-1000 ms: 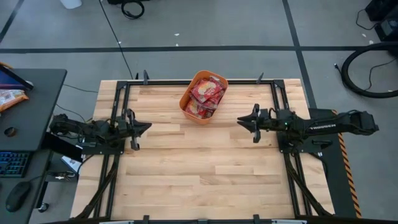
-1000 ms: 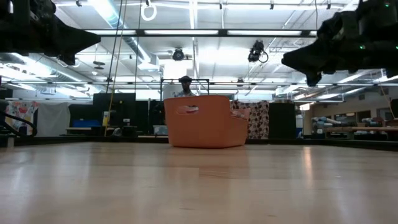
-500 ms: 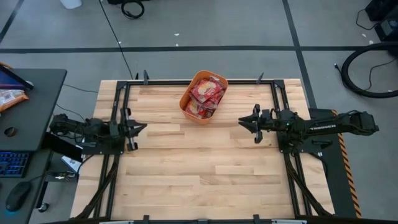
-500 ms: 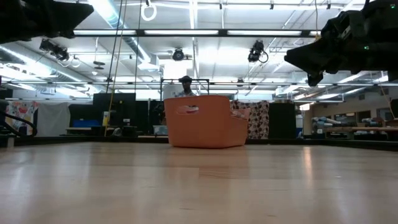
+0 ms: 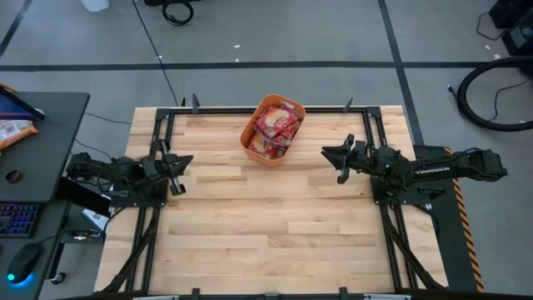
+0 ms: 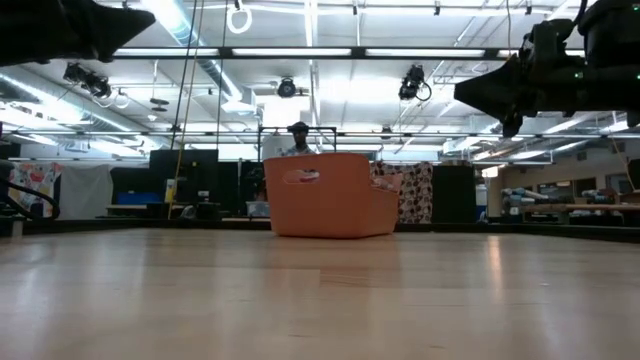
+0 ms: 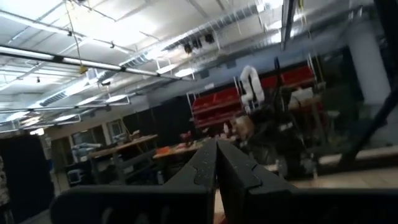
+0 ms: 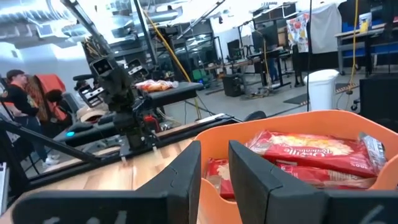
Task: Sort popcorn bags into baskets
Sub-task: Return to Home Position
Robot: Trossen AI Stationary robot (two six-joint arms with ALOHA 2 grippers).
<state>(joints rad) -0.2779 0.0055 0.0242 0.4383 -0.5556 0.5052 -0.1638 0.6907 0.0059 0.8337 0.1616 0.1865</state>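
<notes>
At the far left, off the table, a dark desk (image 5: 50,150) carries an orange-and-white snack bag (image 5: 15,132) at its edge. The left arm (image 5: 117,175) lies along the left side of the wooden table (image 5: 275,225). The left gripper (image 5: 188,159) points inward over the boards, well apart from the tub. Its wrist view shows the left gripper (image 7: 216,149) with both fingers pressed together and nothing between them. From table height it hangs high in the upper corner (image 6: 150,18). In the middle of the table's far edge stands the orange tub (image 5: 247,136), set at a slant to the table's sides. The popcorn bags (image 5: 276,129) are all inside it, red packets piled and overlapping up to the rim, and none lies on the boards. In the low view the tub (image 6: 330,200) stands upright with its handle slot facing the camera, and a person's head (image 6: 298,128) shows beyond its rim. To the right, the right gripper (image 5: 326,152) hovers near the tub without touching it. Its fingers (image 8: 249,171) stand a narrow gap apart and hold nothing, aimed at the tub's wall (image 8: 280,124) and the packets (image 8: 311,152) within. The right arm (image 5: 441,167) stretches back to the table's right side. In the low view this gripper (image 6: 462,95) is well above the tabletop.
</notes>
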